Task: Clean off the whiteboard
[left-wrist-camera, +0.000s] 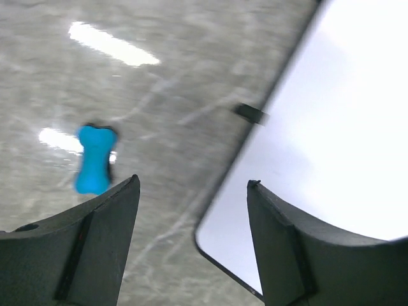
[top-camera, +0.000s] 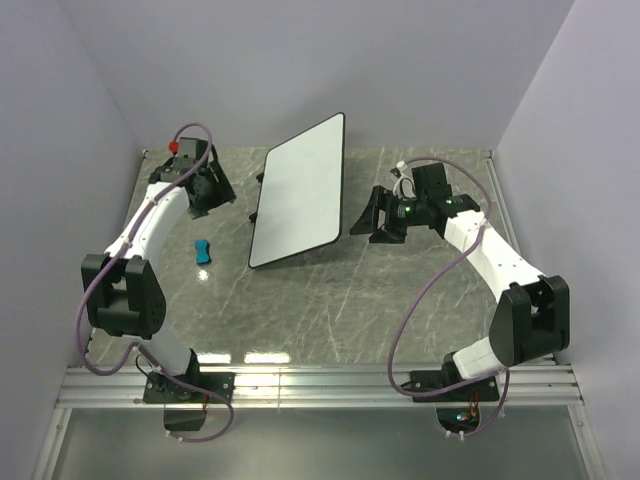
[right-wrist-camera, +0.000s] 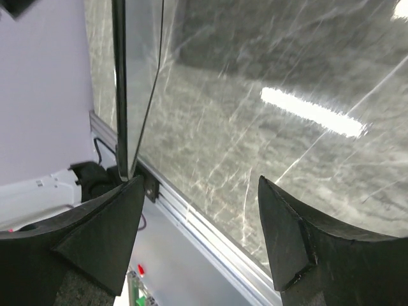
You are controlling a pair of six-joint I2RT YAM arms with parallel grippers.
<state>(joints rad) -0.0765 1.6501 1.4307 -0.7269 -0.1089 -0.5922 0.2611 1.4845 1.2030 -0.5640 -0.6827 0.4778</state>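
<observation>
Top view: the whiteboard [top-camera: 298, 192] lies at the centre of the table [top-camera: 400, 300], apparently unmarked, though glare may hide faint strokes. The left gripper [top-camera: 207, 192] at its 9 o'clock and the right gripper [top-camera: 378, 222] at 3 o'clock are both spread and empty. The blue eraser [top-camera: 203, 250] rests at 8 o'clock; further wiping calls for grasping it.

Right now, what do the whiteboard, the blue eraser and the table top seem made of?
The whiteboard: smooth white face, black rim, probably coated metal or plastic. The blue eraser: matte, bone-shaped, likely foam or soft plastic. The table top: grey veined marble look, polished, mirrors the lights; may be laminate.
</observation>
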